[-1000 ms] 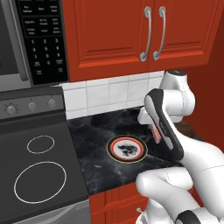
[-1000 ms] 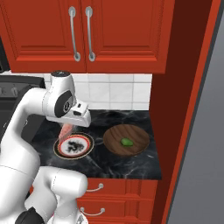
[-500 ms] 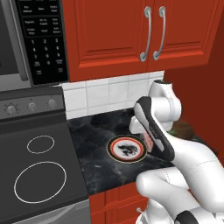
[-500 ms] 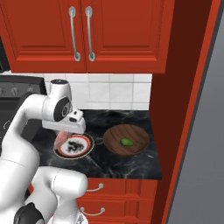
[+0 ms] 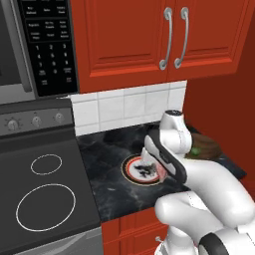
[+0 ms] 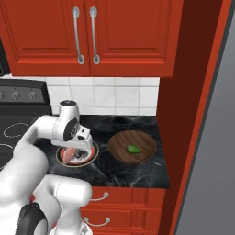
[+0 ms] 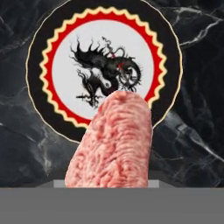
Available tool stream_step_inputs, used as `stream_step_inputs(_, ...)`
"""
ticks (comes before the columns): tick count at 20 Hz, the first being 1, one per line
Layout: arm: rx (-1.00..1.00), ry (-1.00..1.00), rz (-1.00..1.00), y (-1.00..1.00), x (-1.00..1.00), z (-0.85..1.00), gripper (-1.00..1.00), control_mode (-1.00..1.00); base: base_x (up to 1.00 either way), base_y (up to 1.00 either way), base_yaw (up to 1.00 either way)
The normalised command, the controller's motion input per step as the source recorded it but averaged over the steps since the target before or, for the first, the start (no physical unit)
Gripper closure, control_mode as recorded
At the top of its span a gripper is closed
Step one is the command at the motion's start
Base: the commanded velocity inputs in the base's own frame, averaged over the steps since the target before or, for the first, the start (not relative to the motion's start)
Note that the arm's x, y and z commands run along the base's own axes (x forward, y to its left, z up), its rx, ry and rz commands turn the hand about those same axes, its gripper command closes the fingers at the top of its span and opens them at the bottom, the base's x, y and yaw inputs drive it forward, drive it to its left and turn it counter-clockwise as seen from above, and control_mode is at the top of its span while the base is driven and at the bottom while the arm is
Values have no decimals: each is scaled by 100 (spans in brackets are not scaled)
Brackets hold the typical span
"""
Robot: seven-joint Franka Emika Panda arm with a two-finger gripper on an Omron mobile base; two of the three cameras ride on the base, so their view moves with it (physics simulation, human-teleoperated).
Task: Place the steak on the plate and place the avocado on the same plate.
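Clamped on the steak point(image 6: 69, 155), my gripper point(image 6: 79, 148) hangs low over the plate point(image 6: 90, 158) in the right base view, the pink slab dangling from the jaws above the plate's left half. Just right of the plate sits the dark brown bowl point(image 6: 133, 146) with the avocado point(image 6: 132, 148) in its middle, well apart from my claw. Right of the bowl the black marble counter point(image 6: 133, 176) meets the red side wall point(image 6: 183, 114), so the free room lies near me, along the counter's front edge.

From the left base view, my forearm covers the hand itself; the plate point(image 5: 132, 169) shows on the counter point(image 5: 112, 194) just left of it, with a sliver of steak point(image 5: 161, 171) at its right rim. The stove point(image 5: 45, 194) borders the counter on the left with open marble between it and the plate, and the tiled backsplash point(image 5: 124, 107) closes the far side. The bowl point(image 5: 206, 148) peeks out behind my arm on the right.

Looking along the hand, the steak point(image 7: 113, 144) rises from the bottom edge, its tip overlapping the plate's point(image 7: 39, 65) near rim and reaching the dragon pattern; bare marble shows to the plate's left and right.

Since a second ago, my arm has dropped lower, carrying the steak down closer to the plate; plate, bowl and avocado have stayed put.
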Motion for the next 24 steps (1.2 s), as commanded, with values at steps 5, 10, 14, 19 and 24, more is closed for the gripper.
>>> stream_step_inputs(5,0,18,0,9,66,-29,100,-100,0,0,0)
stream_step_inputs(10,0,8,0,5,26,0,100,-100,0,0,0)
stream_step_inputs(14,0,1,0,2,16,0,100,-100,0,0,0)
stream_step_inputs(19,0,13,0,11,31,-15,100,-100,0,0,0)
stream_step_inputs(24,0,3,0,2,2,-38,100,-100,0,0,0)
